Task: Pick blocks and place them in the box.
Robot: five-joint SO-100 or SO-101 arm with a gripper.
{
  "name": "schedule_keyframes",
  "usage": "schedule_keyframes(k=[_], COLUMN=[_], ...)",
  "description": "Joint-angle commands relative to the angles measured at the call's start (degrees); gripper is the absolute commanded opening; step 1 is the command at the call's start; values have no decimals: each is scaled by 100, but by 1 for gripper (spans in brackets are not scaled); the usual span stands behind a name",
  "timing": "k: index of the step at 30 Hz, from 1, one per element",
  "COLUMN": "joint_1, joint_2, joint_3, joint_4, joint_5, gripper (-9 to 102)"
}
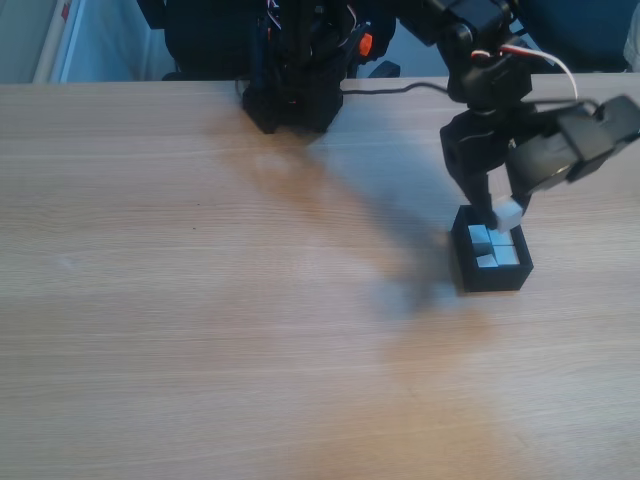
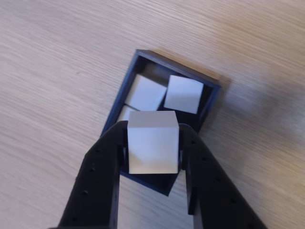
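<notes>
Wooden table (image 1: 200, 300); my gripper (image 2: 152, 148) clamps a block (image 2: 152, 145) over the box (image 2: 209, 100). Blocks inside crowd it, so mine may land tilted.

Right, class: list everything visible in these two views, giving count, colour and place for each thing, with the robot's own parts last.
table: one, light wood grain, under everything.
box: one, black, open-topped, on the table at the right in the fixed view.
blocks in box: at least three, white, lying inside the box.
held block: one, white, between the fingers just above the box.
cable: one, dark, along the table's far edge.
arm: one, black, reaching from the far edge.
gripper: one, black, shut on the held block.
</notes>
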Motion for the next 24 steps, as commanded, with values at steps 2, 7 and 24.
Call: schedule_keyframes(k=[2,7,24], joint_1=[-44,-26,765], joint_2=[-44,-141,1283], joint_3=[-369,-439,510], joint_4=[62,97,1187], joint_5=[149,202,-589], gripper=[5,9,0])
